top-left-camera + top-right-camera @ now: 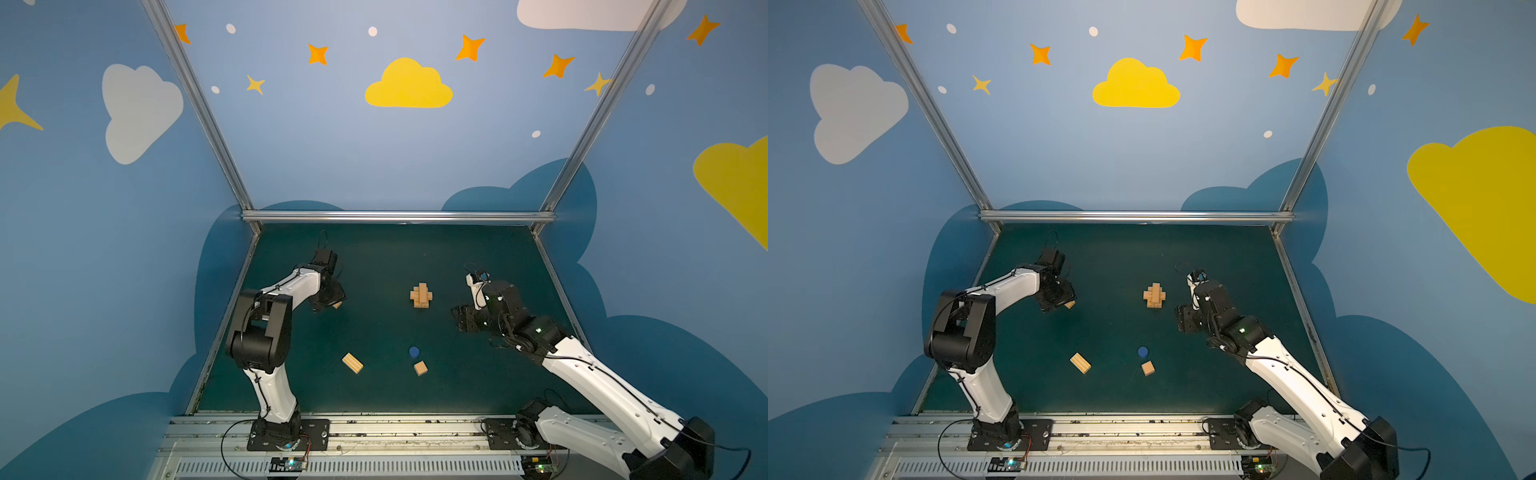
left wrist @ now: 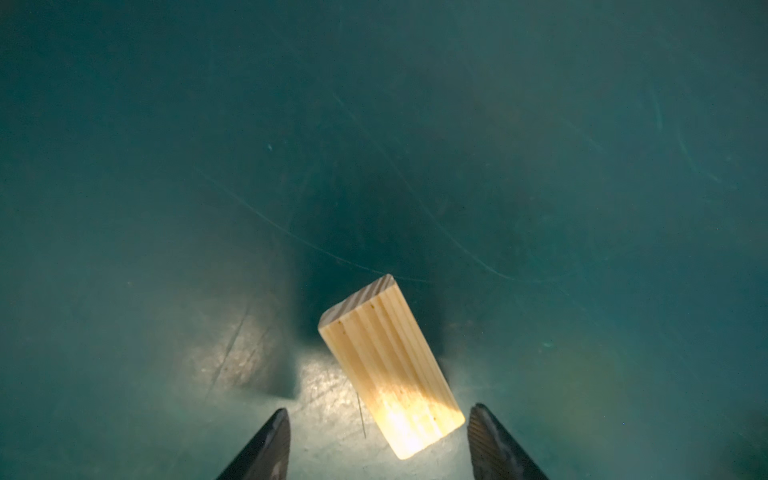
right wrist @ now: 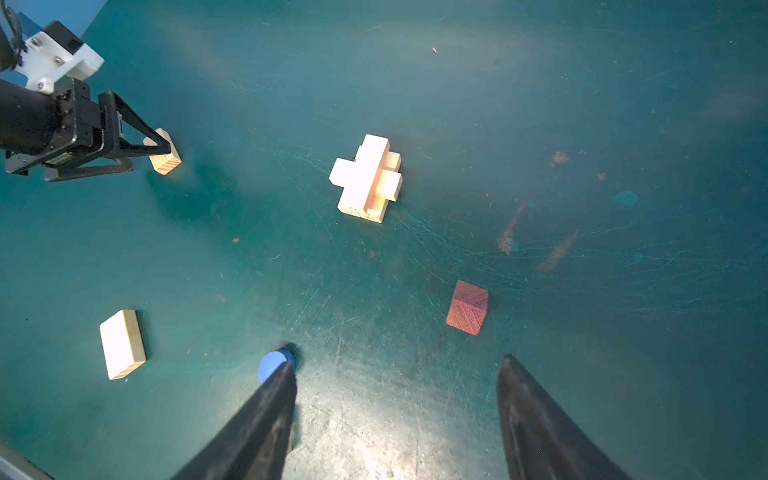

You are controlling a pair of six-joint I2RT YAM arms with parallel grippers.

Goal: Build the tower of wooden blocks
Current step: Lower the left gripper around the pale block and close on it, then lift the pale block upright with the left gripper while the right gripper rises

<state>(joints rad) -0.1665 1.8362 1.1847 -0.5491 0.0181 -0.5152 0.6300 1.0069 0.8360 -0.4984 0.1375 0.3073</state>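
The wood block tower (image 1: 421, 296) (image 1: 1154, 296) (image 3: 368, 178) is a low cross of tan bars at mid-table. My left gripper (image 2: 380, 409) (image 1: 331, 302) is down at the far left, open, straddling one end of a tan bar (image 2: 388, 361) (image 3: 166, 160) with a gap on the left side only. Loose wood blocks lie nearer the front: a tan bar (image 1: 352, 363) (image 3: 121, 344), a blue round piece (image 1: 414, 352) (image 3: 272, 365) and a tan cube (image 1: 420, 368). A dark reddish-brown cube (image 3: 467, 307) lies just ahead of my right gripper (image 3: 399, 361) (image 1: 462, 320), which is open and empty.
The dark green table (image 1: 374, 257) is fenced by aluminium rails (image 1: 395, 216) at the back and sides. The arm bases stand on a track (image 1: 374, 432) at the front edge. The right arm's wrist covers the dark cube in both top views.
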